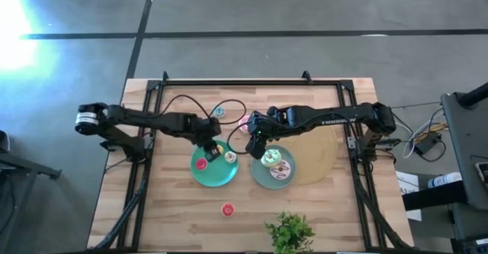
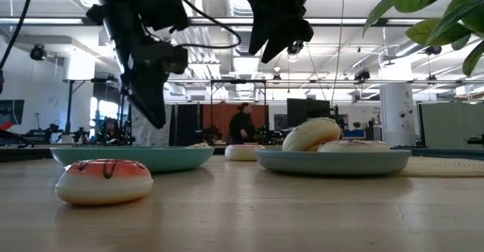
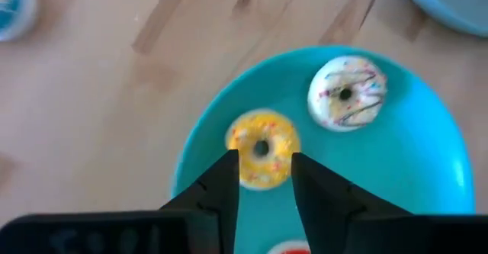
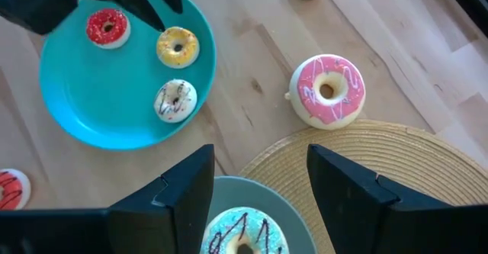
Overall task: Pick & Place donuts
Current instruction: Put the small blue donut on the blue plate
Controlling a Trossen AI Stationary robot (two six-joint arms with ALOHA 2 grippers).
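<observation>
Nearest to the front edge of the table, beside the small plant [image 1: 290, 233], one red donut [image 1: 227, 209] lies alone on the wood, not yet on any plate. It probably waits for its turn.

Behind it stand two plates. On the teal plate [image 1: 204, 177] at the left lie three tiny donuts: a red one [image 4: 107, 27], a yellow donut [image 3: 261, 149] and a white donut [image 3: 347, 93]. The left gripper [image 3: 263, 179] hangs just above the yellow donut with its fingers apart and nothing between them, so I judge that it has let this donut go there, or is about to take it.

On the grey-blue plate [image 1: 255, 174] at the right lie a larger green donut [image 1: 268, 159] and another sprinkled donut [image 1: 280, 169]. The right gripper [image 4: 259, 185] hovers over this plate, fingers spread wide and empty.

Farther back, the pink donut [image 4: 329, 90] rests on the wood, touching the edge of the woven tan mat [image 4: 381, 151]. A small bluish donut [image 1: 219, 111] lies still farther. Both seem left to be placed.
</observation>
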